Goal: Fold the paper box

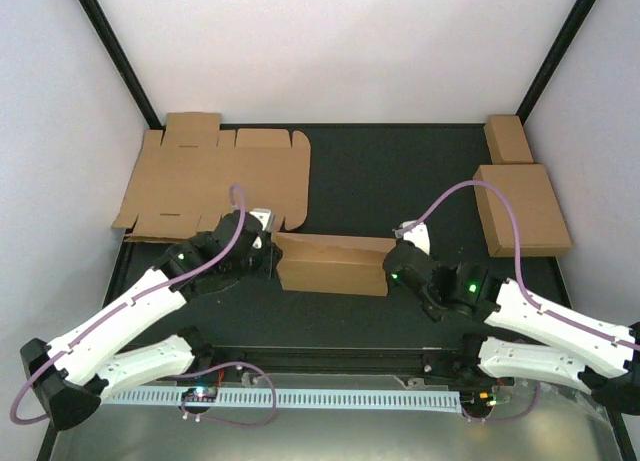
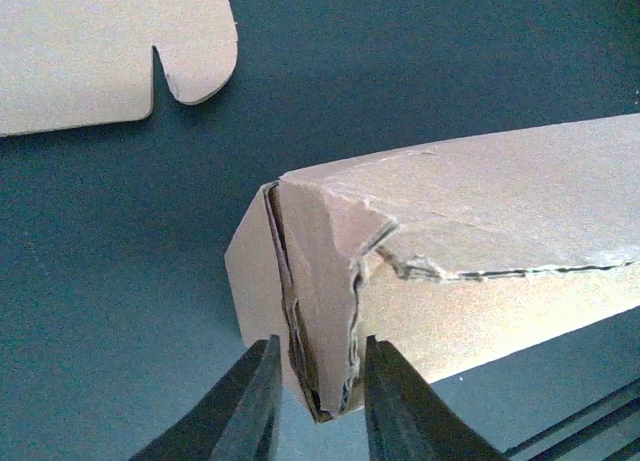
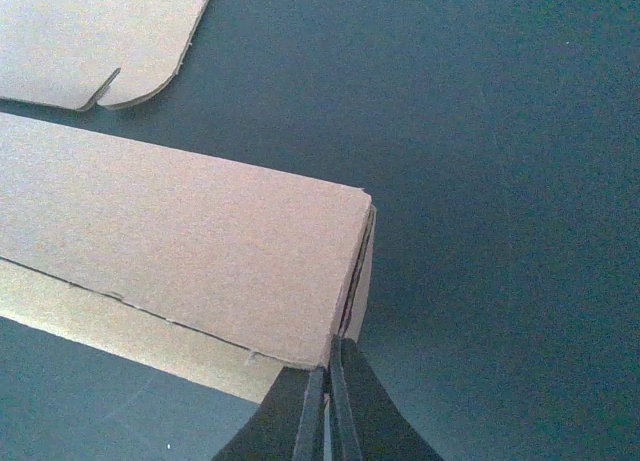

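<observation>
Paper box [image 1: 333,266]: R pincer [image 3: 330,359] clenched on one end; L pincer [image 2: 320,346] straddles other, grip unclear.

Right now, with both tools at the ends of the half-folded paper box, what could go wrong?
1. The left tool pinches the end of the paper box where the cardboard is creased and split; more squeeze may tear it.
2. The right tool holds only a thin edge at its tips, so this end may slip out.
3. The flat cardboard sheet lies just beyond the left tool and may get dragged.
</observation>
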`<state>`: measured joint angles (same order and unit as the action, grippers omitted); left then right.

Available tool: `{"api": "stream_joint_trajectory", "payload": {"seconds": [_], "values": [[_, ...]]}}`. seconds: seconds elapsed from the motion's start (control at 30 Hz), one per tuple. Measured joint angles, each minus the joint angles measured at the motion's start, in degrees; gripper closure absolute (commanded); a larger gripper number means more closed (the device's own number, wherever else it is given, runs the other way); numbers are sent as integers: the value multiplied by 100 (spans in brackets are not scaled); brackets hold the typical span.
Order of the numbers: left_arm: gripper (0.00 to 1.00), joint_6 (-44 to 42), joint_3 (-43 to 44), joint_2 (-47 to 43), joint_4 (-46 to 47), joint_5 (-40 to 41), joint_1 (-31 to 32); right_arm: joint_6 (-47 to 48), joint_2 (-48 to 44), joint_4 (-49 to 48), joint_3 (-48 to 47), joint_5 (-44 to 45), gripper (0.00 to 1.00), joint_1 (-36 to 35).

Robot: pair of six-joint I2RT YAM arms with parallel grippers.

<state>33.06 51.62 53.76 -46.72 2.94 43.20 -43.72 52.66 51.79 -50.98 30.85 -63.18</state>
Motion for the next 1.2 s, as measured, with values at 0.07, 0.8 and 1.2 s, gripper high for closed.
{"api": "stream_joint_trajectory", "payload": {"seconds": [0.07,0.8,1.2], "values": [[78,-4,2,-28,-4,0,0,0,11,-13,0,0,98,0],[91,-39,157,74,-192,94,-2,0,17,-33,0,-13,98,0],[98,-22,184,144,-247,221,-2,0,33,-61,0,-35,98,0]]}}
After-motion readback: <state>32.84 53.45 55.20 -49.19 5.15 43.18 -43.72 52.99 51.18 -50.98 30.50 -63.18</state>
